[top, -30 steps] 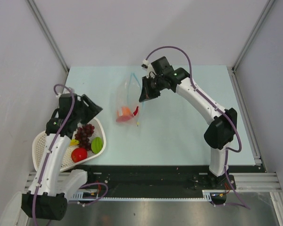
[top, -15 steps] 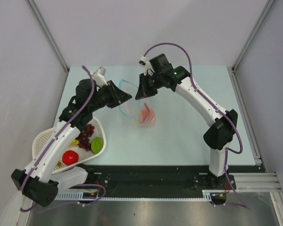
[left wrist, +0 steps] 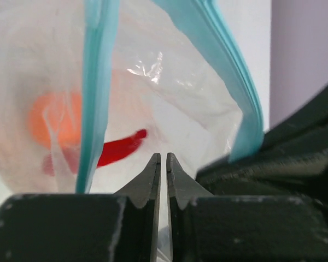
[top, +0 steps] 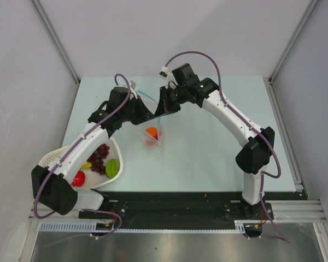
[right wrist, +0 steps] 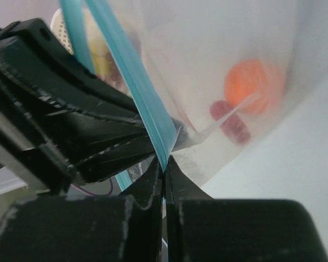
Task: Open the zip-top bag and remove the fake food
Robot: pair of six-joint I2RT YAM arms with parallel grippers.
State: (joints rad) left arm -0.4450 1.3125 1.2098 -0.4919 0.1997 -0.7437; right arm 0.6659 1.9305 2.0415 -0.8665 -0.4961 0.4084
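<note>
The zip-top bag (top: pixel 144 127) hangs over the table between both grippers, its teal zip strip (left wrist: pixel 95 82) parted into two lips. Fake food lies inside it: an orange ball (top: pixel 151 131) and a red piece (left wrist: pixel 120 148). My right gripper (top: pixel 163 108) is shut on one teal lip (right wrist: pixel 131 71), which runs down into its jaws (right wrist: pixel 164 158). My left gripper (top: pixel 147 113) faces it from the left. Its jaws (left wrist: pixel 163 155) are shut and empty, reaching into the bag's open mouth between the lips. The right wrist view shows the orange ball (right wrist: pixel 254 84) through the film.
A white mesh basket (top: pixel 49 161) sits at the left front under the left arm. It holds a dark grape bunch (top: pixel 98 155), a green oval (top: pixel 112 167), a red round piece (top: pixel 78 178) and a yellow piece (top: pixel 87 164). The right arm's base (top: pixel 254 158) stands at the front right.
The left arm swung from over the basket to the bag and its jaws closed. The bag's bottom shifted slightly right and its mouth spread. The right gripper stayed put.
</note>
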